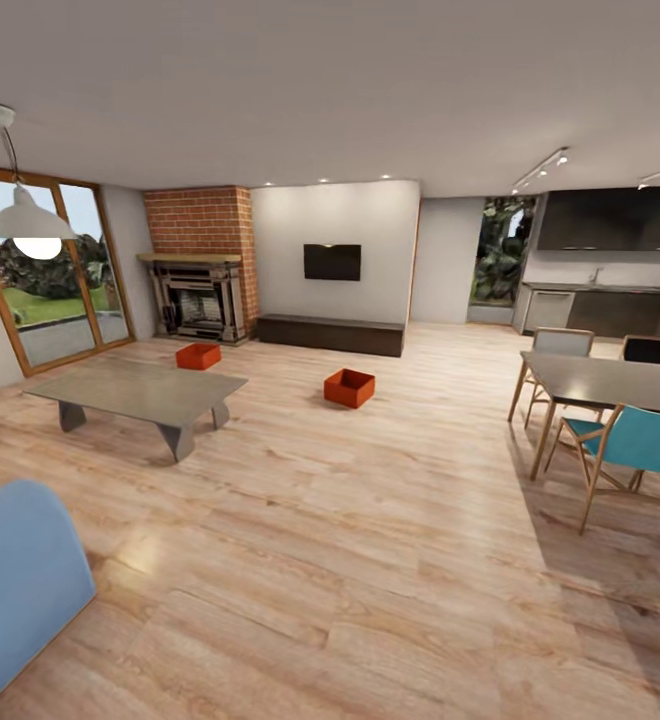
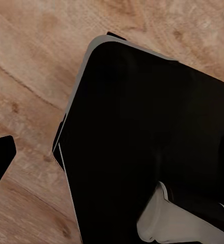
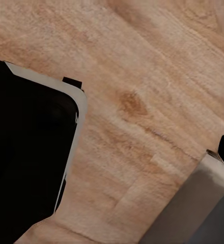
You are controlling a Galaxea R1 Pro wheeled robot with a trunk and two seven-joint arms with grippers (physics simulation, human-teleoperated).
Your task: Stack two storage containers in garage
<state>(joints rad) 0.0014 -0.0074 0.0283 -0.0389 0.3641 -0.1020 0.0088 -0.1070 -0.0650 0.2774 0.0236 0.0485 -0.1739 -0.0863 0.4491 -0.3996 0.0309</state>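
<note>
1. At far left, a blue sofa (image 1: 15, 580) in the near corner, wood-framed glass doors (image 1: 45, 270) behind it, a white pendant lamp (image 1: 25, 215) hanging in front of them.
2. Next, a low grey coffee table (image 1: 140, 390) on the light wood plank floor (image 1: 350, 560), with a stone fireplace (image 1: 198, 298) under a brick chimney behind.
3. Just past the coffee table's far edge, on the floor before the fireplace: one orange-red storage container (image 1: 199, 356), open top up.
4. Further right, well apart from the first, mid-floor: second storage container (image 1: 350, 388), likewise upright, in front of a long dark bench below a wall television (image 1: 332, 262).
5. At right, a dining table (image 1: 610, 385) with a blue chair (image 1: 635, 445); dark kitchen cabinets (image 1: 610, 300) behind.
6. In both wrist views, wood planks beneath dark robot body panels; cannot tell how far either claw is open or whether anything is held.
</note>
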